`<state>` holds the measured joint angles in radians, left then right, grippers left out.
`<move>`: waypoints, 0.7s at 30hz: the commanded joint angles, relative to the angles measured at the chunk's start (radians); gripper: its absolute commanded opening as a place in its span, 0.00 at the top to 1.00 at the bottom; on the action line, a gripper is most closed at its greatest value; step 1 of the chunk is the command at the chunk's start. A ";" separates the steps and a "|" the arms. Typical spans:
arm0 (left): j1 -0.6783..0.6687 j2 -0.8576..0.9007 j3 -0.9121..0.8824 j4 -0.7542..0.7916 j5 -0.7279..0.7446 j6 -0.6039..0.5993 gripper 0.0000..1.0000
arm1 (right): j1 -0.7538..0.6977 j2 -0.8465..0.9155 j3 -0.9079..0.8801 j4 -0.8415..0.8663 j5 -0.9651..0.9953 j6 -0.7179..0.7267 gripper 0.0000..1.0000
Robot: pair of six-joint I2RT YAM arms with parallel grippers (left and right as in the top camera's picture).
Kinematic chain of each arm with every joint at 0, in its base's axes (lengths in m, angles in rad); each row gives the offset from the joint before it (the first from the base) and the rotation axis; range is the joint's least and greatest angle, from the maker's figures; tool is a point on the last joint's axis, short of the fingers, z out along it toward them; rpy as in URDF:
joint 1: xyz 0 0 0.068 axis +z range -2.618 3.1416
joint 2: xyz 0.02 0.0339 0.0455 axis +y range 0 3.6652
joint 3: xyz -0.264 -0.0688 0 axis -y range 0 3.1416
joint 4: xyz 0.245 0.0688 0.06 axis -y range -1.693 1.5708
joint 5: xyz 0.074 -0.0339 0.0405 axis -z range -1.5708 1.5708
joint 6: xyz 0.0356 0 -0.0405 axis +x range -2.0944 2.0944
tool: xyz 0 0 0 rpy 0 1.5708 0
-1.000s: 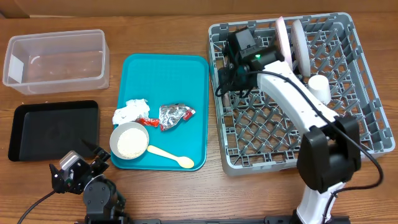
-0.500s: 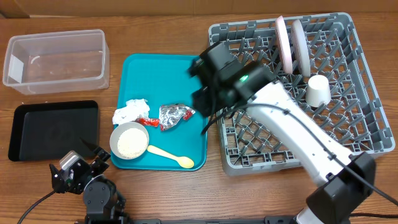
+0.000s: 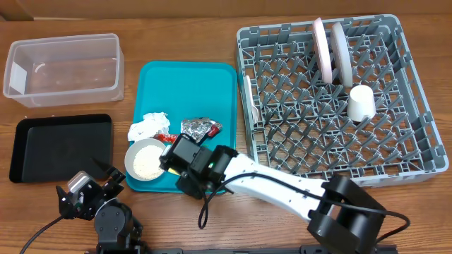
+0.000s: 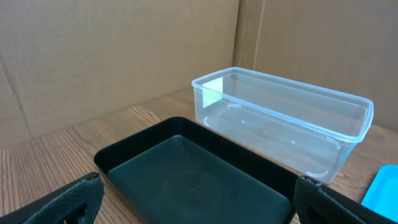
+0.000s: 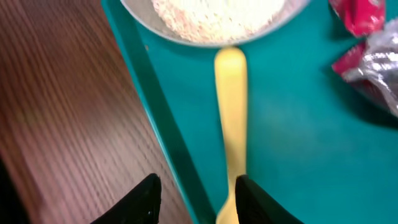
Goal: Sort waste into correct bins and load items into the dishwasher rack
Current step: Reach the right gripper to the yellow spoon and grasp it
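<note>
My right gripper (image 3: pixel 185 176) is open, low over the front edge of the teal tray (image 3: pixel 191 85). In the right wrist view its fingers (image 5: pixel 199 199) straddle the handle of the pale yellow spoon (image 5: pixel 230 112), which points to the bowl of white grains (image 5: pixel 217 18). The bowl (image 3: pixel 145 159), white napkin (image 3: pixel 147 125), red wrapper (image 3: pixel 168 137) and foil ball (image 3: pixel 199 128) lie on the tray. The grey rack (image 3: pixel 417 152) holds two plates (image 3: pixel 322 49), a white cup (image 3: pixel 360 104) and a white fork (image 3: pixel 252 106). My left gripper (image 3: pixel 88 194) is open and empty.
The clear tub (image 3: pixel 63 67) stands at the back left and the black tray (image 3: pixel 60 144) in front of it. Both show in the left wrist view, the tub (image 4: pixel 280 124) behind the black tray (image 4: pixel 193 174). The right arm crosses the table's front.
My right arm has swung from the rack's left side across to the teal tray's front edge and lowered over the spoon. The left arm has not moved.
</note>
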<state>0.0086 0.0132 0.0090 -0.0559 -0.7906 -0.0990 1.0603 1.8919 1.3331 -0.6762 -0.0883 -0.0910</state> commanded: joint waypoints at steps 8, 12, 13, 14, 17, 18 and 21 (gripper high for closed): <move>0.006 -0.007 -0.004 0.000 -0.016 -0.014 0.00 | -0.036 0.142 -0.006 0.045 0.151 -0.075 0.59; 0.006 -0.007 -0.004 0.000 -0.016 -0.014 0.00 | -0.043 0.142 -0.006 0.044 0.138 -0.074 0.62; 0.006 -0.007 -0.004 0.000 -0.016 -0.014 0.00 | -0.043 0.142 -0.006 0.041 0.130 -0.074 0.66; 0.006 -0.007 -0.004 0.000 -0.016 -0.014 0.00 | -0.043 0.142 -0.006 0.035 0.129 -0.074 0.68; 0.006 -0.007 -0.004 0.000 -0.016 -0.014 0.00 | -0.043 0.141 0.002 0.026 0.137 -0.074 0.74; 0.006 -0.007 -0.004 0.000 -0.016 -0.013 0.00 | -0.043 0.141 0.009 0.015 0.142 -0.074 0.75; 0.006 -0.007 -0.004 0.000 -0.016 -0.014 0.00 | -0.043 0.139 0.050 -0.060 0.188 -0.079 0.76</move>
<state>0.0086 0.0132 0.0090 -0.0559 -0.7906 -0.0990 1.0210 2.0247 1.3533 -0.7200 0.0536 -0.1623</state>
